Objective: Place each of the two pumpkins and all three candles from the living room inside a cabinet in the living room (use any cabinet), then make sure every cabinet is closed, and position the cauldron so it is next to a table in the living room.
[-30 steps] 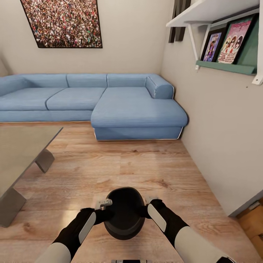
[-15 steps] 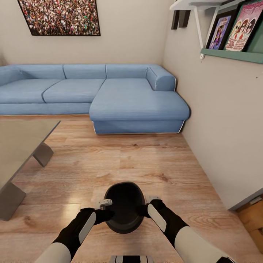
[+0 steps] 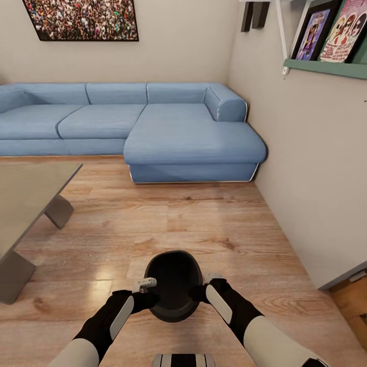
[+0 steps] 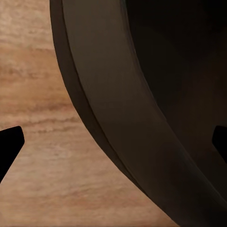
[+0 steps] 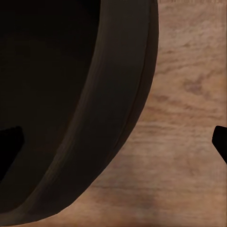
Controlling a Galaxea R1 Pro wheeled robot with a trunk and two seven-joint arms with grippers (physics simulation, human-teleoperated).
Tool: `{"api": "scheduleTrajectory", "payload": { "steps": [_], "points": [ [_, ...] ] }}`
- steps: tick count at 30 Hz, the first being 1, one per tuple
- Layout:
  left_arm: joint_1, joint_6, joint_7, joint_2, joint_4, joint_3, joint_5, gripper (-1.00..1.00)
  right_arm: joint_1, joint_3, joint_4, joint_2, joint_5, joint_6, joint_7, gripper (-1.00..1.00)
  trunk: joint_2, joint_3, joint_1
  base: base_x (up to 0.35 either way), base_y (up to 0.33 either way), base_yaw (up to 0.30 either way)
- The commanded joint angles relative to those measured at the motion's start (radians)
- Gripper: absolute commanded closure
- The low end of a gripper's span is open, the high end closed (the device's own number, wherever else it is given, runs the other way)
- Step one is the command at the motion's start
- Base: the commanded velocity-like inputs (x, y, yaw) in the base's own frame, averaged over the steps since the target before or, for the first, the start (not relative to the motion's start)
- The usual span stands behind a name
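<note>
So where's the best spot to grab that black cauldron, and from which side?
By the rim, from two opposite sides. The cauldron has bulging walls and a wide open mouth, so one finger goes inside, one outside. The left gripper and right gripper straddle its rim that way now.

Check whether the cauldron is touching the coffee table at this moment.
Apart. The head view shows the cauldron held between both grippers, with bare wood floor separating it from the table at the left.
</note>
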Motion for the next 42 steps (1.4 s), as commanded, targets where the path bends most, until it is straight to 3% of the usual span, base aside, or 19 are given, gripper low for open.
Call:
{"api": "scheduleTrajectory", "payload": {
  "steps": [1, 14, 15, 19, 20, 38, 42],
  "points": [
    [0.000, 0.004, 0.007, 0.000, -0.002, -0.003, 0.010, -1.00, -0.001, 0.005, 0.001, -0.001, -0.010, -0.006, -0.010, -1.00, 0.000, -0.001, 0.000, 0.000, 0.000, 0.000],
    [0.000, 0.004, 0.007, 0.000, -0.002, -0.003, 0.010, -1.00, -0.001, 0.005, 0.019, -0.001, -0.009, -0.019, -0.010, -1.00, -0.001, -0.012, 0.001, 0.000, 0.000, 0.000],
    [0.000, 0.004, 0.007, 0.000, -0.002, -0.003, 0.010, -1.00, -0.001, 0.005, 0.019, -0.001, -0.010, -0.019, -0.010, 1.00, -0.001, -0.012, 0.001, 0.000, 0.000, 0.000],
    [0.000, 0.004, 0.007, 0.000, -0.002, -0.003, 0.010, -1.00, -0.001, 0.005, 0.019, -0.001, -0.010, -0.019, -0.010, 1.00, -0.001, -0.012, 0.001, 0.000, 0.000, 0.000],
    [0.000, 0.004, 0.007, 0.000, -0.002, -0.003, 0.010, 1.00, -0.001, 0.005, 0.019, -0.001, -0.010, -0.019, -0.010, 1.00, -0.001, -0.012, 0.001, 0.000, 0.000, 0.000],
    [0.000, 0.004, 0.009, 0.001, -0.003, -0.003, 0.010, 1.00, -0.001, 0.005, 0.019, -0.001, -0.010, -0.019, -0.010, 1.00, -0.001, -0.012, 0.001, 0.000, 0.000, 0.000],
    [0.000, 0.004, 0.009, 0.001, -0.003, -0.003, 0.010, 1.00, -0.001, 0.005, 0.019, -0.001, -0.010, -0.019, -0.010, 1.00, 0.000, 0.003, -0.001, 0.000, 0.000, 0.000]
  ]
}}
